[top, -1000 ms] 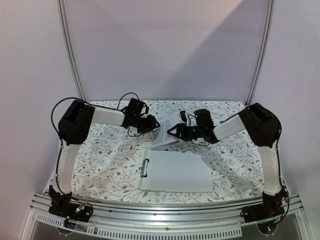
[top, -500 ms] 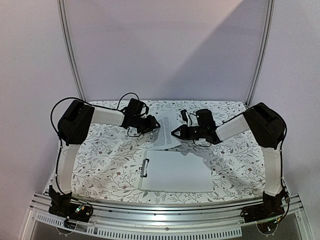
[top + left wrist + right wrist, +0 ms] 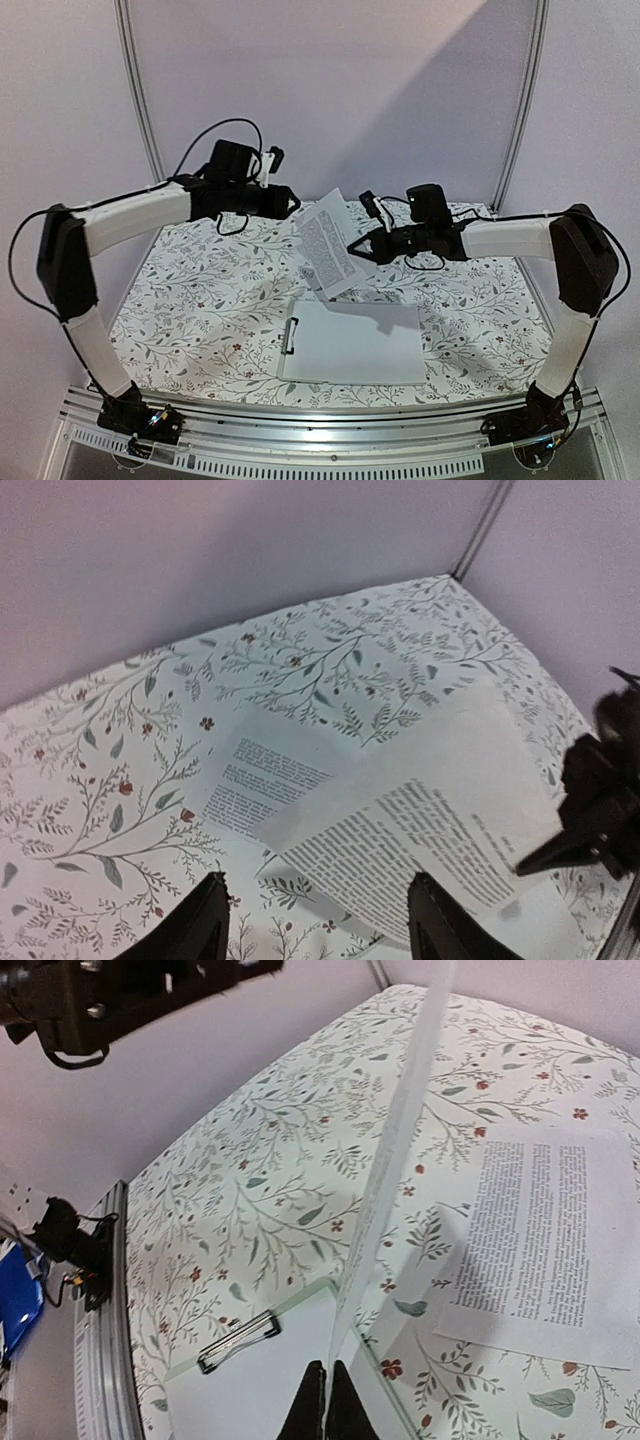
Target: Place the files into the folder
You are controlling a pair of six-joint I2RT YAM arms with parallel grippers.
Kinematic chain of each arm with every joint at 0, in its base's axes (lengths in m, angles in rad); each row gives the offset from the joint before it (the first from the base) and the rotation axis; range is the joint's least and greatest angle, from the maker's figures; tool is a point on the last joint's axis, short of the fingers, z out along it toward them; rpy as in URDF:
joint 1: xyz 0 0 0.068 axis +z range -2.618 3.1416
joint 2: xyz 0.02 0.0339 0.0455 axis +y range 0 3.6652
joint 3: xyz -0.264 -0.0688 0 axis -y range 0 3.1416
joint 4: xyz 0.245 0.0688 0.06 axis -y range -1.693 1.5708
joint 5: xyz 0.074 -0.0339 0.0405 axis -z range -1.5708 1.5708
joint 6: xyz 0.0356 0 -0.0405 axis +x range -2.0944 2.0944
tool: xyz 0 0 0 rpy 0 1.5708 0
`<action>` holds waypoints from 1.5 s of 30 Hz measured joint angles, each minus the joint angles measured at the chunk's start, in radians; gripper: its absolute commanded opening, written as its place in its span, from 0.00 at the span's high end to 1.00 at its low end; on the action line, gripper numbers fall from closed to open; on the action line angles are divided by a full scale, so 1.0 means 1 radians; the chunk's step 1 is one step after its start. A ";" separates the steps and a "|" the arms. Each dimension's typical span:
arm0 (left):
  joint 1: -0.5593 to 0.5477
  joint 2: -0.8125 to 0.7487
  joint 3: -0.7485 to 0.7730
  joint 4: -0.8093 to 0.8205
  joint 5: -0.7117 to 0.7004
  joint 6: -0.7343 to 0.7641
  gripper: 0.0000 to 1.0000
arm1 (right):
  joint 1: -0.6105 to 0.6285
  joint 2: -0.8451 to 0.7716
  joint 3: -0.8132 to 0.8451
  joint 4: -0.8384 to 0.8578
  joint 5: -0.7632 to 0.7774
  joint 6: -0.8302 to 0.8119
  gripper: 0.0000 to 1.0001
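Aloft, right end effector (image 3: 350, 248) pinches a sheet (image 3: 330, 240)—left end effector (image 3: 320, 930) agape—folder (image 3: 350, 345), second sheet (image 3: 540, 1230) below.

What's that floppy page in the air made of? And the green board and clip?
The lifted sheet looks like thin matte paper: it curves and shows print. The board looks like smooth stiff plastic, maybe card. Its clip looks like dark metal wire.

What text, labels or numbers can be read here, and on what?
Raised sheet: blocks of small black print, too small to read.
Flat sheet: printed paragraphs, too blurred to read.
Clipboard: no text visible.
Nothing else in view carries legible writing.
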 measured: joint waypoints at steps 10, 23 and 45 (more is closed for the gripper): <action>-0.289 -0.380 -0.383 0.009 0.004 0.441 0.36 | 0.055 -0.069 0.110 -0.467 -0.077 -0.306 1.00; -0.291 -0.495 -0.520 0.010 -0.003 0.481 0.40 | 0.183 -0.069 0.137 -0.766 -0.073 -0.518 1.00; -0.291 -0.365 -0.505 -0.013 0.210 0.466 1.00 | 0.184 -0.100 0.054 -0.702 -0.082 -0.507 0.75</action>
